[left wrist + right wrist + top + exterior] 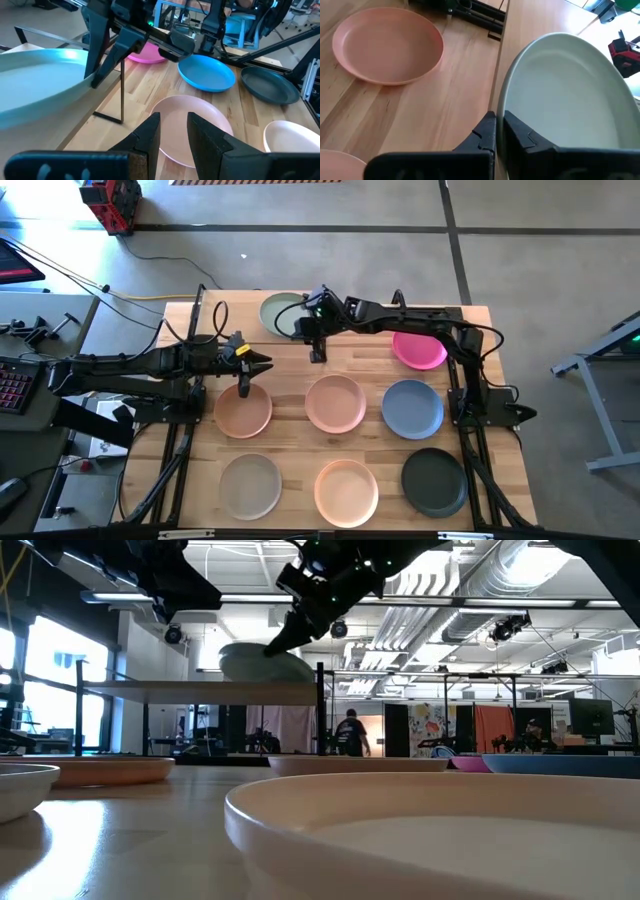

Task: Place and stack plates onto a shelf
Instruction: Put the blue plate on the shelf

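Shelf (232,308) is being seen at upper centre of high view. Pale green plate (281,315) is being held tilted over it, rim clenched by right gripper (316,338). Left gripper (246,372), at centre-left, is being kept over peach plate (243,412), fingers (146,140) parted, nothing grasped.

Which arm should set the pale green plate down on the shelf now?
The right. Its gripper is already shut on the pale green plate's rim, holding it over the shelf. The left gripper is empty and open, above the table near a peach plate.
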Robot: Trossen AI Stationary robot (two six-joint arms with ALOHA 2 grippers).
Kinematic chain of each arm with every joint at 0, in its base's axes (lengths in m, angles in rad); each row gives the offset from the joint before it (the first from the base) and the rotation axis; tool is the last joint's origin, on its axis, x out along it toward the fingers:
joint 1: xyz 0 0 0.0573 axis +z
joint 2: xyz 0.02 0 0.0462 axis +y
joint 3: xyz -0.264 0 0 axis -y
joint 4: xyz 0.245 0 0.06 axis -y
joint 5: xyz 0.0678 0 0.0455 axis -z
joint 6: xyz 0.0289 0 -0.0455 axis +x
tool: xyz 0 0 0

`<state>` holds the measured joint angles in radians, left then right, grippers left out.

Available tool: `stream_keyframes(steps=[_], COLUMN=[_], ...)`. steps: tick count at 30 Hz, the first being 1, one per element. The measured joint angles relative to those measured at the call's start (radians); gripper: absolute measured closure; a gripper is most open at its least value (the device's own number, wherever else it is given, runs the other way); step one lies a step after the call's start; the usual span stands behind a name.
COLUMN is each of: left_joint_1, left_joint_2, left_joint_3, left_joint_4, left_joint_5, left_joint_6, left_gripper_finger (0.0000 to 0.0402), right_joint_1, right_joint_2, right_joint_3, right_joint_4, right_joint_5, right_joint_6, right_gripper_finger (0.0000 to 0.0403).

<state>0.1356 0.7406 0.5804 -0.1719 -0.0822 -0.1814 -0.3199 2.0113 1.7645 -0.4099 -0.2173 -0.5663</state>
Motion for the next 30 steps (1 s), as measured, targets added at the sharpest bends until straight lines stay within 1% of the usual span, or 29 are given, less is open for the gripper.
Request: stream_keyframes(steps=[4, 8, 12, 30], left_joint_1=[0.0, 0.0, 0.0, 0.0], left_joint_2=[0.0, 0.0, 0.0, 0.0], left_joint_3=[0.0, 0.0, 0.0, 0.0], left_joint_4=[0.0, 0.001, 0.001, 0.001], left_joint_5=[0.0, 0.0, 0.0, 0.0], left_joint_6=[0.0, 0.0, -0.001, -0.002], left_gripper_finger=[0.0316, 0.0316, 0.0316, 0.0316], right_joint_1=[0.0, 0.001, 0.001, 0.002], right_joint_2=[0.0, 0.0, 0.0, 0.0], right_joint_3=[0.0, 0.0, 0.0, 0.0], right_joint_4=[-0.017, -0.034, -0.037, -0.052], right_joint_5=[0.004, 0.042, 0.043, 0.043], right_joint_6=[-0.009, -0.038, -0.062, -0.063], right_gripper_finger=[0.0403, 0.0403, 0.0403, 0.0402])
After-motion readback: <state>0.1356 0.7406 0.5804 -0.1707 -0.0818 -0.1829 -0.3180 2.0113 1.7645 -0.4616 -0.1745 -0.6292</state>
